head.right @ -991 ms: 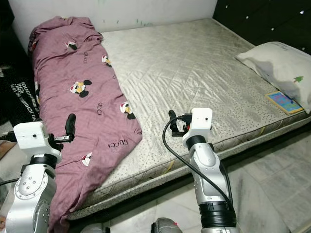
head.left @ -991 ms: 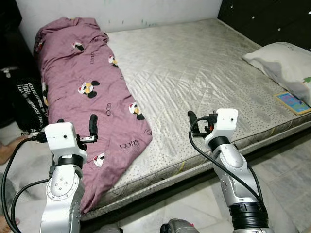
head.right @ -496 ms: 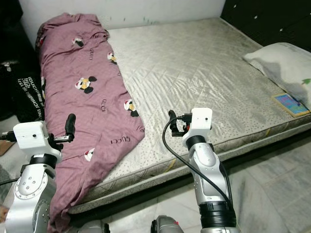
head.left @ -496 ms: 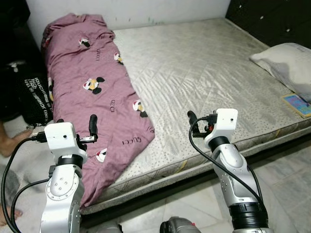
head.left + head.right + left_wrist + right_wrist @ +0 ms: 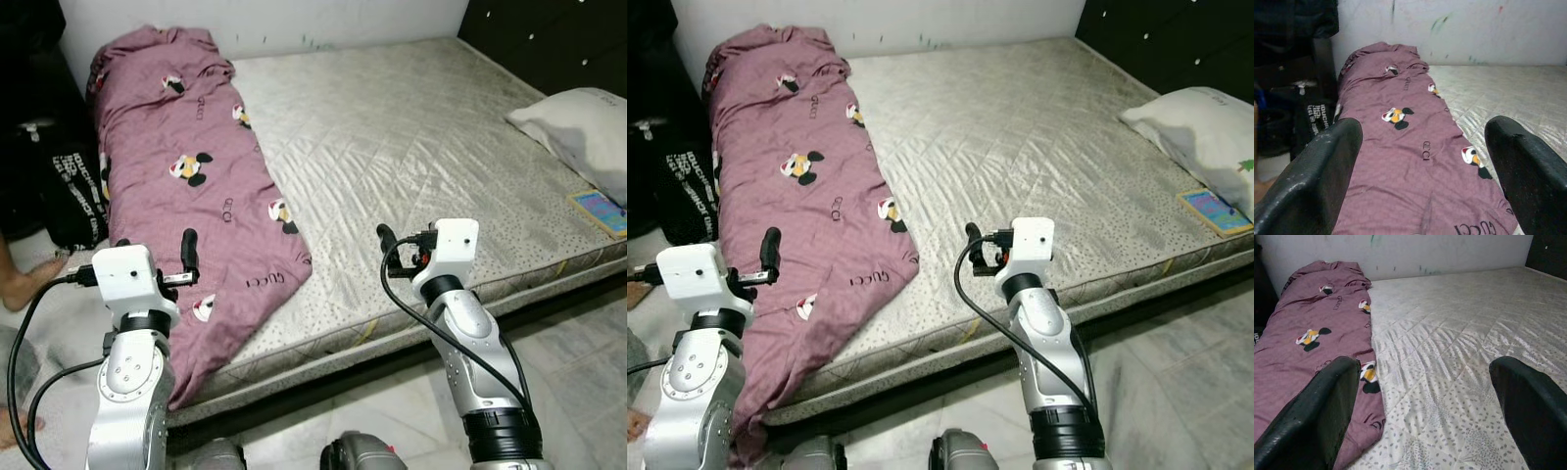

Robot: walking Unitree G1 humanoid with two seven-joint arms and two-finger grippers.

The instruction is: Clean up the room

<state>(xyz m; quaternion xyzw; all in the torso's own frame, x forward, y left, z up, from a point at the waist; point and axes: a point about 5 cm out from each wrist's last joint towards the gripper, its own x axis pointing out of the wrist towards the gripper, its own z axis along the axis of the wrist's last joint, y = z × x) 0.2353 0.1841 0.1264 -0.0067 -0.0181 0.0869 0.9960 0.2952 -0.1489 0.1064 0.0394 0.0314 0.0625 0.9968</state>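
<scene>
Blanket (image 5: 186,186) is found straight ahead of the left gripper (image 5: 188,257), whose fingers are spread wide and empty just over its near hem; its long axis is stretched away along the mattress (image 5: 411,157) toward the wall. The right gripper (image 5: 388,238), likewise spread, is held over bare mattress, well apart from it.

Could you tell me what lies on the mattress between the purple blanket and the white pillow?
Nothing: in the left eye view, bare mattress stretches from the purple blanket to the white pillow.
</scene>
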